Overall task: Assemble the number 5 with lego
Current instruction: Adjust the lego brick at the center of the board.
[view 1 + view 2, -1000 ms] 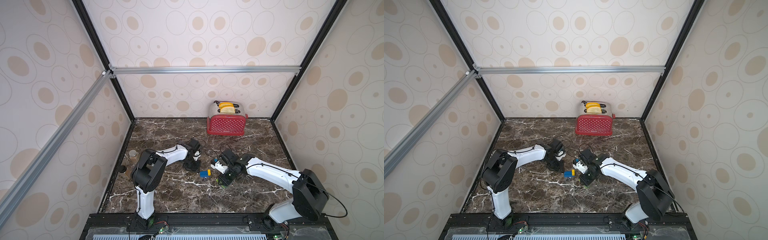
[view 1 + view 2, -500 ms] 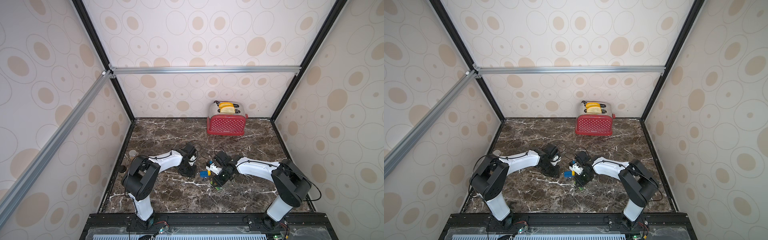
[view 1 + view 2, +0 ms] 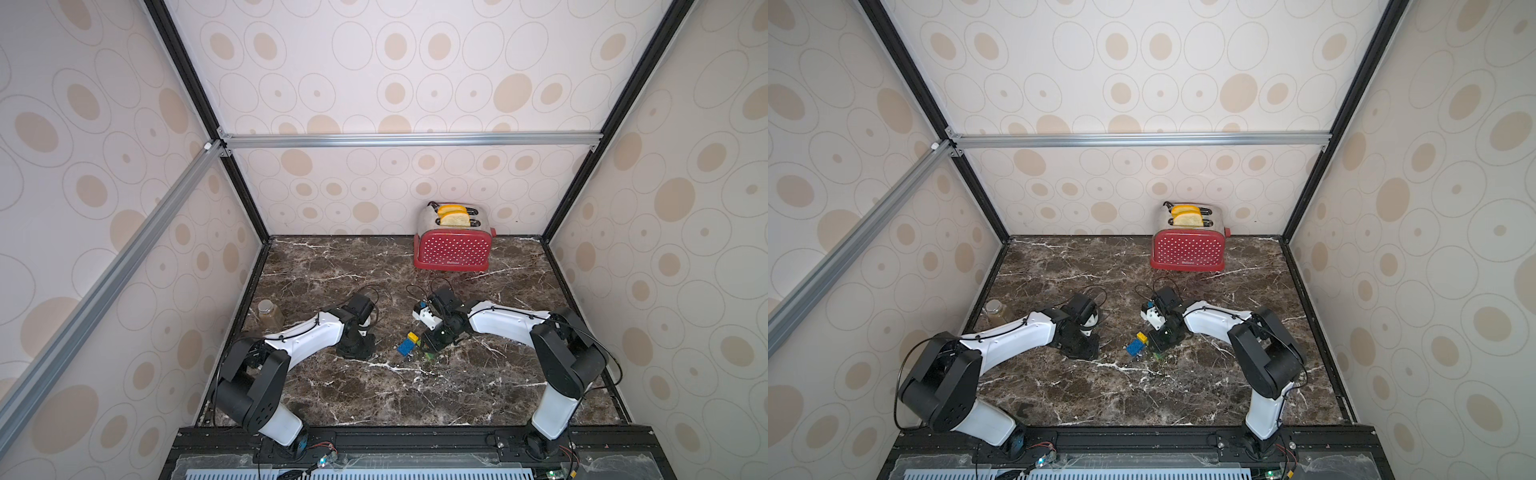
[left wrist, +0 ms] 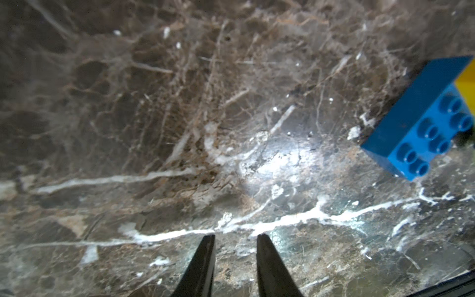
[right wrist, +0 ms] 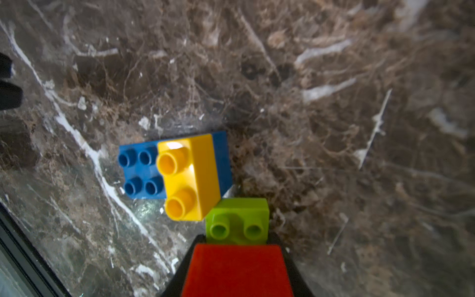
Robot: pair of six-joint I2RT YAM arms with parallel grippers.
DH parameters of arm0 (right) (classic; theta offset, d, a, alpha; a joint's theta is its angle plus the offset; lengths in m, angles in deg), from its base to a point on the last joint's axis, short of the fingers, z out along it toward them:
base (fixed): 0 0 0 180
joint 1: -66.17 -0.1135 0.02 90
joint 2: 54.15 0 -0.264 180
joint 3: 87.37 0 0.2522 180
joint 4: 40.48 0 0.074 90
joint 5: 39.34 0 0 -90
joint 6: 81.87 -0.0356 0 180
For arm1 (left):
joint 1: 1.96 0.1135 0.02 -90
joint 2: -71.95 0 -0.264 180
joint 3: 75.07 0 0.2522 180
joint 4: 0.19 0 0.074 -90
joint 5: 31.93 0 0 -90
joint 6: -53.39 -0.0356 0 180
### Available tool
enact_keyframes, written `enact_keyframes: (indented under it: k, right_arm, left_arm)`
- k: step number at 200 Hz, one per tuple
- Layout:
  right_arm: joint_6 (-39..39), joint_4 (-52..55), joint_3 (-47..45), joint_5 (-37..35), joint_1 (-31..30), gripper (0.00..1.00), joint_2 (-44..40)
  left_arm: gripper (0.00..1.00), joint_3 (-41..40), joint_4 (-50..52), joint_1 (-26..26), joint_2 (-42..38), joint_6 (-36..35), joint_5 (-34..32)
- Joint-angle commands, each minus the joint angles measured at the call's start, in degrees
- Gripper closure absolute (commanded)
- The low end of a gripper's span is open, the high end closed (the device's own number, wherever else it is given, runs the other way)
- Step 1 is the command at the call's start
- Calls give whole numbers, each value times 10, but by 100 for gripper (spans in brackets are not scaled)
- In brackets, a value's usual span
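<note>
Red toaster (image 3: 453, 249) holds two bread slices (image 3: 455, 214); right pincer (image 5: 236, 239) grips red brick (image 5: 236, 270); left pincer (image 4: 236, 235) ajar, empty.

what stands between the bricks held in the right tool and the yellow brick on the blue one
Nothing visible. The right tool grips the red brick with a lime brick at its end, and the lime corner sits right at the yellow brick atop the blue brick, touching or nearly so. The left tool is apart.

Your left gripper (image 4: 236, 237) hangs low, jaws narrowly apart, empty; your right gripper (image 5: 237, 240), also low, is clamped on the lego (image 5: 236, 272).
</note>
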Motion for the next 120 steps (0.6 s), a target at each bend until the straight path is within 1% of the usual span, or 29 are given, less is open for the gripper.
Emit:
enact_keyframes:
  k: [1,47,77,97,120]
  right_arm:
    - [17,5,31,-14,4,74,35]
    - [19,15,96,16,3,75,88]
    - [32,31,132,31,-3,75,111]
    - [39,48,141,25,-3,75,108]
    - [44,61,131,17,5,75,83]
  left_arm:
    - [69,-6,25,6,-21,11,-13]
    - [69,-25,48,13,-58,6,-31]
    - [69,-24,59,15,-56,-5,-35]
    - [69,-18,57,15,-45,-15,-25]
    - [71,-8,44,10,-28,-24,1]
